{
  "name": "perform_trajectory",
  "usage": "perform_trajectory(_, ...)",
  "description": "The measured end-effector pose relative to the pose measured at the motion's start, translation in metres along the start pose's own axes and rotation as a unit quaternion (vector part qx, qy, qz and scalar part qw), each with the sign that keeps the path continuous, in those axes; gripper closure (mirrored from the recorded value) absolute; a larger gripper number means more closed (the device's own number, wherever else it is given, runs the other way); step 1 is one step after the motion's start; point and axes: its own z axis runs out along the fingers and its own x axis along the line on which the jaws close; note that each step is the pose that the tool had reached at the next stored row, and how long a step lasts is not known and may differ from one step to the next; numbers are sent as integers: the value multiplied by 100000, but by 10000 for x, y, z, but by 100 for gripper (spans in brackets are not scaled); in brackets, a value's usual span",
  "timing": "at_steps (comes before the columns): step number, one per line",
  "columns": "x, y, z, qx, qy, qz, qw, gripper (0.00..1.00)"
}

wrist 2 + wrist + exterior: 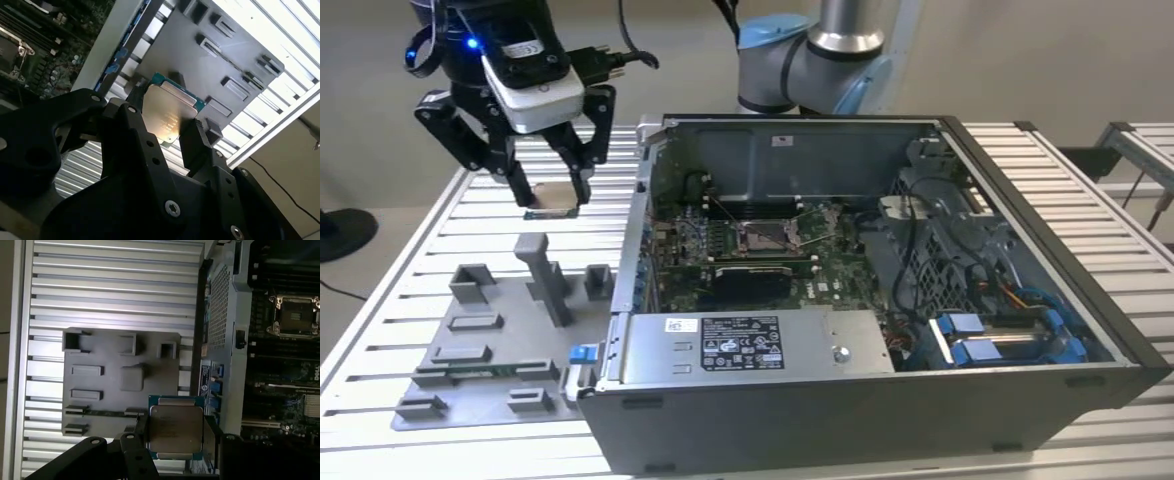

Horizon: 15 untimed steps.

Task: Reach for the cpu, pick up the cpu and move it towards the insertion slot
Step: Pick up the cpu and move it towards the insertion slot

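My gripper (550, 203) is closed down to the width of the cpu (551, 197) and has hold of it, lifted clear of the slatted table (400, 290). In the second wrist view my black fingers (194, 146) press on two opposite edges of the chip, and the other two edges are free. The chip is square, so it has no long axis to speak of. It lies flat across my fingertips, close to level in the exterior view. Its silvery metal lid faces back up toward my wrist, with the green rim showing around it in the first wrist view.

Below my fingertips and a little off to one side lies the grey fixture plate (494, 345) with its blocks and posts; the chip touches none of them. The open computer case (881, 410) stands beside my gripper, on the exterior view's right. The insertion slot (765, 236) sits down inside the case on the green board, well apart from the chip, with the case wall between us.
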Motion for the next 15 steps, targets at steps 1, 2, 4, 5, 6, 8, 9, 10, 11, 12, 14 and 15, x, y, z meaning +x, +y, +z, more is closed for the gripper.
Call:
perform_trajectory(1,-42,-2,0,-1,4,-3,100000,100)
perform_trajectory(2,-88,-4,1,-1,7,-2,100000,100)
perform_trajectory(4,-178,-9,2,0,16,-1,100000,100)
perform_trajectory(5,-222,-11,2,-3,17,-1,100000,100)
perform_trajectory(6,-268,-13,3,-3,23,-1,100000,100)
perform_trajectory(8,-360,-18,4,-3,34,-3,100000,100)
perform_trajectory(9,-405,-20,4,-4,36,4,100000,100)
perform_trajectory(10,-450,-22,4,-2,41,3,100000,100)
perform_trajectory(11,-495,-24,5,-4,43,-3,100000,100)
perform_trajectory(12,-540,-26,5,-4,48,-2,100000,100)
perform_trajectory(14,-634,-31,7,-9,57,0,100000,100)
perform_trajectory(15,-679,-33,7,-4,64,-1,100000,100)
